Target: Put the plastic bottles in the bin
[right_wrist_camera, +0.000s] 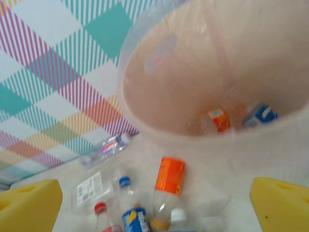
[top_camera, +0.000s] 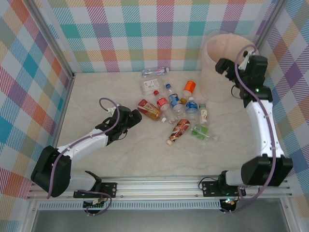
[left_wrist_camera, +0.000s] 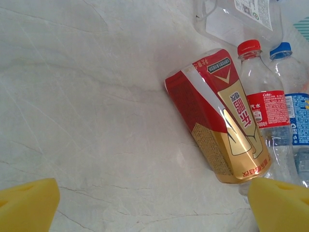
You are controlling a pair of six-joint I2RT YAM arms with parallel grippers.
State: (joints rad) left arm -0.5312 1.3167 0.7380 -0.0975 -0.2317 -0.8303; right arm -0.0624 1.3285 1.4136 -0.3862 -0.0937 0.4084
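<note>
Red-capped bottle (left_wrist_camera: 266, 113) label — "500", Chinese characters

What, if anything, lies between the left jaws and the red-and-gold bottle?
Nothing visible does. Bare table is all that separates the open left jaws from the red-and-gold bottle. The red-capped bottle lies alongside it, on its far side.

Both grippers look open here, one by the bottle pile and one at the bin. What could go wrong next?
1. The left gripper is open close to the red-and-gold bottle, which lies against a red-capped bottle. Closing could catch both or roll one away.
2. The right gripper hangs open at the bin, whose loose bag liner might snag a finger.
</note>
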